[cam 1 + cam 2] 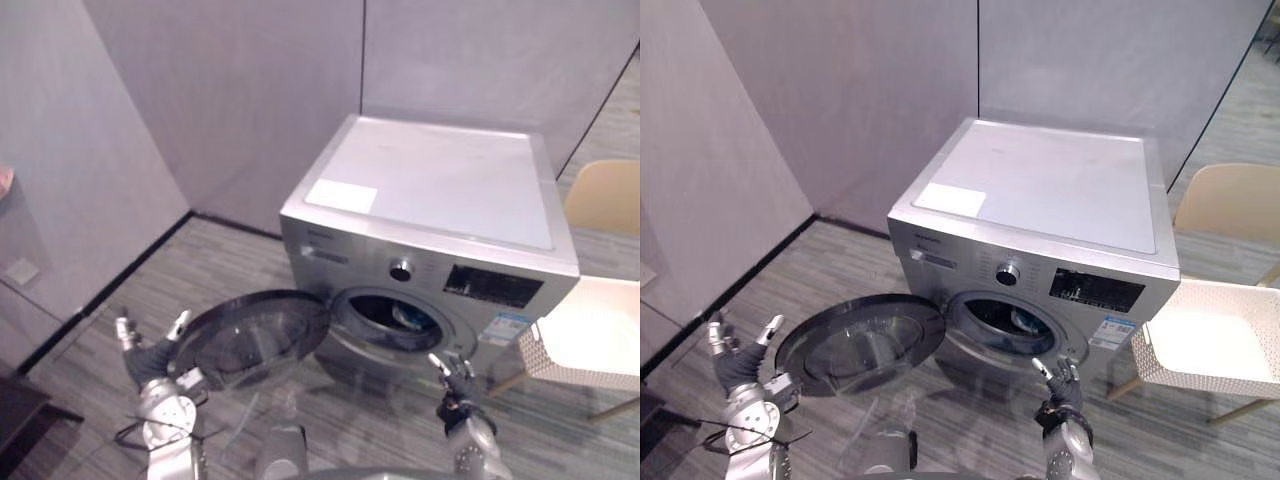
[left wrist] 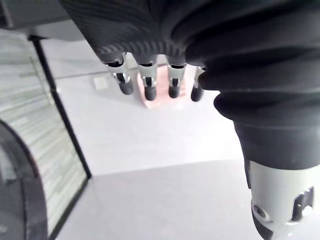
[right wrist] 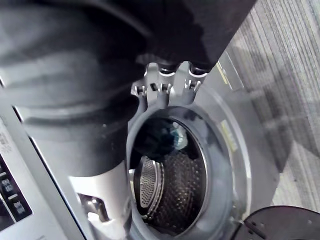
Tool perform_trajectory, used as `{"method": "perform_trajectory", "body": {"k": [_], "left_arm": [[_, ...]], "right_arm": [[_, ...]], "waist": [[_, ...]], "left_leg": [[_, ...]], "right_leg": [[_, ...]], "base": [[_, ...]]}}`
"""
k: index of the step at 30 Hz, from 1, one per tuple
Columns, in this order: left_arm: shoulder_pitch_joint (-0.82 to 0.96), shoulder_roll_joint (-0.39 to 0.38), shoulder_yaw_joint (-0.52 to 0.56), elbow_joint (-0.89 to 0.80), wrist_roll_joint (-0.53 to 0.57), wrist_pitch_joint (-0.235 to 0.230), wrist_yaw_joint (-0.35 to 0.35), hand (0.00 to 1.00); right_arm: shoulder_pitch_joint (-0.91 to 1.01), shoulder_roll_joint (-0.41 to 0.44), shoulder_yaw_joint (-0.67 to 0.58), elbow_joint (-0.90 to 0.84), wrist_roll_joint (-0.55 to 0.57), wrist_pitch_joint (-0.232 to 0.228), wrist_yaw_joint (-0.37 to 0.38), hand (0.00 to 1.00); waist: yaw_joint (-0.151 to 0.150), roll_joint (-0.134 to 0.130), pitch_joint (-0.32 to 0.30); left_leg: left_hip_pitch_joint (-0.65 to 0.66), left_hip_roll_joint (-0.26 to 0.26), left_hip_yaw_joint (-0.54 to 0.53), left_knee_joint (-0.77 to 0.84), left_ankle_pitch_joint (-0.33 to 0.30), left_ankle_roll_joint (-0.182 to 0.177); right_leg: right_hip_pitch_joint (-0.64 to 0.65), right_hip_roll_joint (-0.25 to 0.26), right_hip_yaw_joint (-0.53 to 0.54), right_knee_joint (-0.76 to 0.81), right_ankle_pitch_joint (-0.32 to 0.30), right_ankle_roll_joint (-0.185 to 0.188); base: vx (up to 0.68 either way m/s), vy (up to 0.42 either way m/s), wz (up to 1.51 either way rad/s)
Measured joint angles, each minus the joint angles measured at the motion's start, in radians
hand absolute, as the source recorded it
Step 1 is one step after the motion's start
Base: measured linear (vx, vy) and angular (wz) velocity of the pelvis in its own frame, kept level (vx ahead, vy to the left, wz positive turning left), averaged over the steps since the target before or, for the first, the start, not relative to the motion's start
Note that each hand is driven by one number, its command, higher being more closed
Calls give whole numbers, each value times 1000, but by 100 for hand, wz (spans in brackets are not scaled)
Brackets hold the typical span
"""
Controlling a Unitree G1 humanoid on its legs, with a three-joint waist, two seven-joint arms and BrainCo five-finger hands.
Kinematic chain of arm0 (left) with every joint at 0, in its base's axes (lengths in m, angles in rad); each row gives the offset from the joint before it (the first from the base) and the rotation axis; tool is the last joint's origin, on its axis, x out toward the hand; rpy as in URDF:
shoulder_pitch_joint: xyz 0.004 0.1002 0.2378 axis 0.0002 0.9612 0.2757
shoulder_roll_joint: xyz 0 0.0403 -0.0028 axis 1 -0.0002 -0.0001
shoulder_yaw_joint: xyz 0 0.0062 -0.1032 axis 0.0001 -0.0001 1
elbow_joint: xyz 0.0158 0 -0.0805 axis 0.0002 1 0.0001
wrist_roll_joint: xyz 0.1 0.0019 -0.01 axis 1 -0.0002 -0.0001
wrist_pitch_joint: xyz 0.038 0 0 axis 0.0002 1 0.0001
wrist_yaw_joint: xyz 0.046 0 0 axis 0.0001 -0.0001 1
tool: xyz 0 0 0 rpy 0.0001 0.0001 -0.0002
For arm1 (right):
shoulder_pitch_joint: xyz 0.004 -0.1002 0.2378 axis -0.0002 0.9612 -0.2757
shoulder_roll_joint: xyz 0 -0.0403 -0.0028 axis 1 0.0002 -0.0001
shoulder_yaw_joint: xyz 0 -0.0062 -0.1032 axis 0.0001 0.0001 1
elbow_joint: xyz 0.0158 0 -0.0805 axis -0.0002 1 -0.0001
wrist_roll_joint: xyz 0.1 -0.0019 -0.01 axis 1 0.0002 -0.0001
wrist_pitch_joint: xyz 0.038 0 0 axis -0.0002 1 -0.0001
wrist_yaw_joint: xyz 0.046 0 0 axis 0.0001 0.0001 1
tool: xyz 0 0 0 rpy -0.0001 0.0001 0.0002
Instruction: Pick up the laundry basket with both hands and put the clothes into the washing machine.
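the washing machine (image 1: 1040, 190) has a smooth silver-grey casing with a soft metallic sheen; its top is paler and matt. its door (image 1: 862, 345) is a dark, glossy, see-through pane in a grey rim. the drum (image 3: 172, 192) is shiny metal dotted with small holes, and the clothes (image 3: 167, 140) in it look like dark soft cloth. the basket (image 1: 1185, 378) looks like white matt plastic with a perforated wall. my left hand (image 2: 150, 80) and right hand (image 3: 162, 87) wear dark, matt, ribbed covers over silver, metal-looking fingers.
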State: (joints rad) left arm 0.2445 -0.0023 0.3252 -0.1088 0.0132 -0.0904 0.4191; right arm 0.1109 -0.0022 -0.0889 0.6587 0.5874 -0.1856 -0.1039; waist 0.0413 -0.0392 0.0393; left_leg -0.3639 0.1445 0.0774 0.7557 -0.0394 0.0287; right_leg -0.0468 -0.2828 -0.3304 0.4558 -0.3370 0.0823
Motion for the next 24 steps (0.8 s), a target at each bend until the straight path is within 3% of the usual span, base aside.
{"method": "perform_trajectory", "body": {"k": [1, 2, 3, 4, 5, 7, 11, 15, 19, 22, 24], "left_arm": [[-39, -7, -7, -2, 2, -2, 13, 0], [-71, -14, -9, 3, 3, -8, 28, 0], [-91, -18, -11, 7, 3, -6, 39, 0], [-107, -18, -17, 12, 3, -5, 42, 0], [-138, -4, -50, 30, 3, -5, 52, 0], [-144, -2, -85, 30, 10, -5, 52, 0], [-192, 22, -136, 29, 57, -13, 51, 0], [-225, 81, -135, 50, 94, -18, 42, 0], [-296, 247, -114, 326, 110, -23, -10, 0], [-415, 416, -82, 575, 104, 4, -75, 0], [-539, 525, -77, 726, 116, 25, -95, 0]], "right_arm": [[0, 7, 1, 24, 0, -3, 0, 0], [-11, -15, -2, 35, 0, -1, 0, 0], [-22, -28, -10, 48, 0, 0, 0, 0], [-28, -27, -16, 66, 0, -1, 0, 0], [-37, -19, -20, 109, 0, 2, -3, 0], [-35, -13, -20, 112, 1, 3, -6, 0], [-43, -19, -20, 114, 12, -3, -7, 0], [-41, -29, -19, 135, -1, -3, -7, 0], [-13, -42, -11, 136, -13, 0, 15, 0], [13, -49, -13, 136, -41, 15, 46, 0], [38, -48, -13, 145, -48, 21, 65, 0]], "waist": [[-9, 7, -18], [-3, 39, -10], [-6, 73, -9], [-15, 75, -8], [-27, 33, -7], [-34, 26, -10], [-34, 45, -35], [-55, 47, -36], [-57, 31, -43], [-60, -3, -39], [-67, -30, -35]], "left_leg": [[25, 2, 13, -41, -63, -13], [63, 61, 11, -65, -134, -86], [110, 62, 9, -166, -198, -160], [138, 54, 9, -226, -226, -153], [177, -3, 10, -328, -194, -139], [210, -35, 7, -393, -164, -129], [224, -66, 8, -522, -102, -114], [287, -76, 22, -709, 3, -111], [341, -72, 80, -854, 88, -96], [302, -68, 118, -857, 92, -99], [255, -53, 118, -858, 99, -110]], "right_leg": [[-15, 0, -28, -45, 51, -18], [-21, 30, -40, -56, 81, 16], [-30, 40, -53, -40, 80, 19], [-37, 37, -56, -31, 78, 22], [-38, -4, -54, -30, 91, 21], [-10, -20, -53, -70, 118, 17], [17, -11, -56, -212, 206, 20], [25, 8, -35, -299, 282, 23], [6, 35, 13, -385, 334, 35], [-37, 49, 51, -443, 378, 48], [-83, 66, 63, -451, 396, 36]], "base": [[-75, 209, 61], [-69, 236, 50], [-46, 211, 25], [-77, 200, 50], [-79, 188, 48], [-63, 122, 33], [-55, 61, 7], [0, 6, -3], [35, 6, -39], [-47, 2, -45], [-53, -31, -18]]}}
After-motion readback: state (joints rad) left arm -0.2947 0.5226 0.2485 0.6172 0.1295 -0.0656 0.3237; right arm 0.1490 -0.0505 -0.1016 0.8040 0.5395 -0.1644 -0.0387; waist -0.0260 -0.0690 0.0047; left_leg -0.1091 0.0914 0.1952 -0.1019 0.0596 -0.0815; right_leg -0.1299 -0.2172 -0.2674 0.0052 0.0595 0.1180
